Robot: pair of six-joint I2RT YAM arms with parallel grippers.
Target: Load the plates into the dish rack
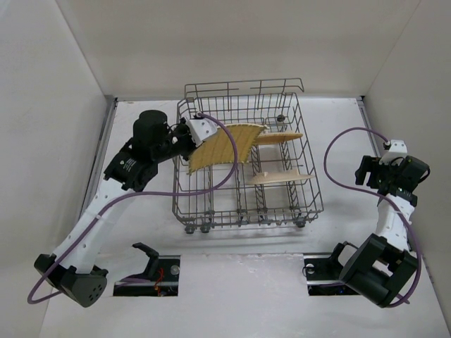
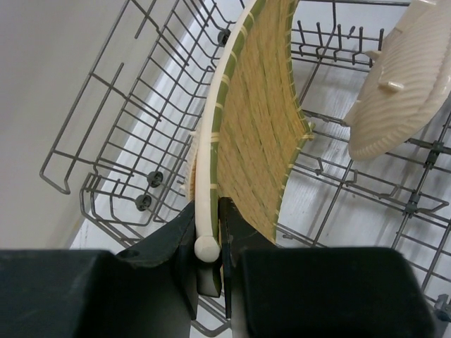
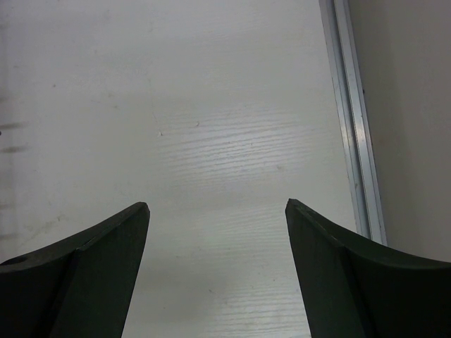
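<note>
- A robot test bench in a lab, not a home kitchen.
- Plain white walls point(image 1: 232, 42) box in a white tabletop point(image 1: 239, 253) on three sides.
- A left arm point(image 1: 91, 225) and a right arm point(image 1: 391, 218) are bolted at its near edge, with purple cables point(image 1: 327, 158) hanging loose.
- The dish rack point(image 1: 246, 215) stands directly on the tabletop.

Two white-and-black arms, purple cabling, dark fingers.
Left arm point(image 1: 91, 225): white tapered link shells and black cylindrical joint housings, the biggest housing point(image 1: 151, 130) at the elbow. Small white print on a black forearm block point(image 1: 127, 167); white camera mount point(image 1: 204, 127) at the wrist. Left purple cable point(image 1: 235, 155) loops from the mount and follows the link to the base. Right arm point(image 1: 394, 220): same scheme, with a white link, black base joint point(image 1: 377, 271), white wrist cap point(image 1: 396, 146) and right purple cable point(image 1: 328, 158). Left fingers point(image 2: 165, 243) matte black, flat-faced; right fingers point(image 3: 84, 274) dark, wedge-shaped, tapering to the tips.
</note>
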